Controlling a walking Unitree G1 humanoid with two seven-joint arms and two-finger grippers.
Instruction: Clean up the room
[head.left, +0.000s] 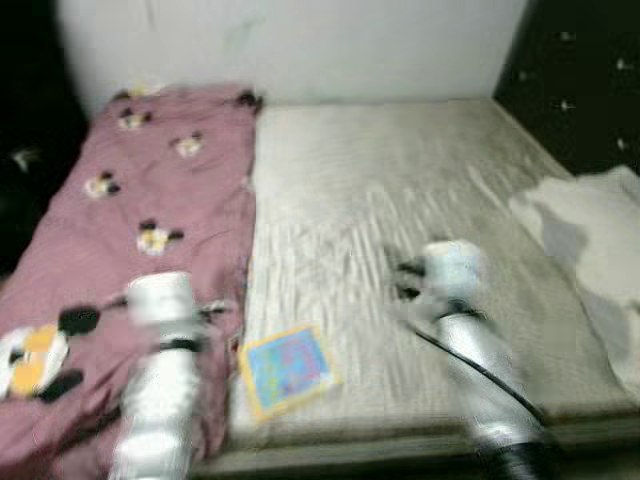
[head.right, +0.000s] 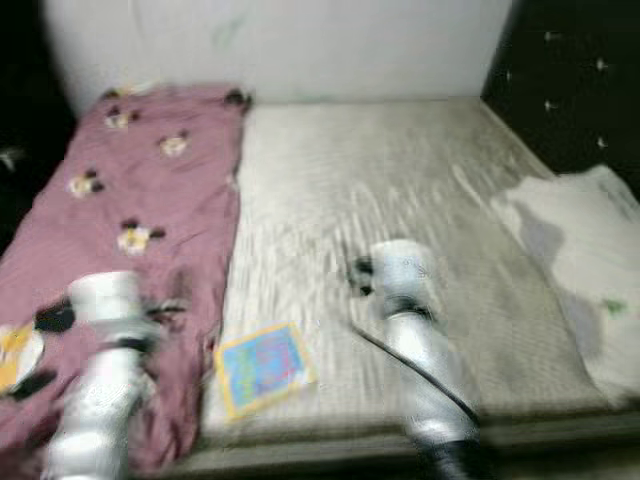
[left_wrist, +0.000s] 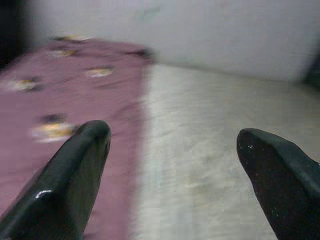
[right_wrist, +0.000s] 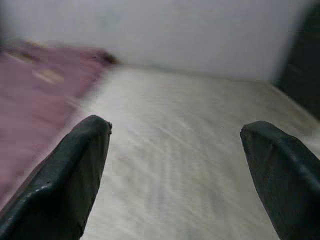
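Over the bare mattress (head.left: 400, 200) my right gripper (right_wrist: 175, 145) hangs with its fingers spread wide, nothing between them. My left gripper (left_wrist: 170, 145) is equally spread and empty, hovering where the maroon blanket (head.left: 150, 190) meets the mattress. A small blue and yellow book (head.left: 286, 368) lies near the mattress's front edge, between my two arms, and a pale sheet (head.left: 590, 250) is bunched at the right side. I judge the tidying barely begun: book, sheet and rumpled blanket all look unhandled. The mattress middle gives open room to move; the white wall (head.left: 300, 40) closes the far side, a dark panel (head.left: 580, 70) the right.
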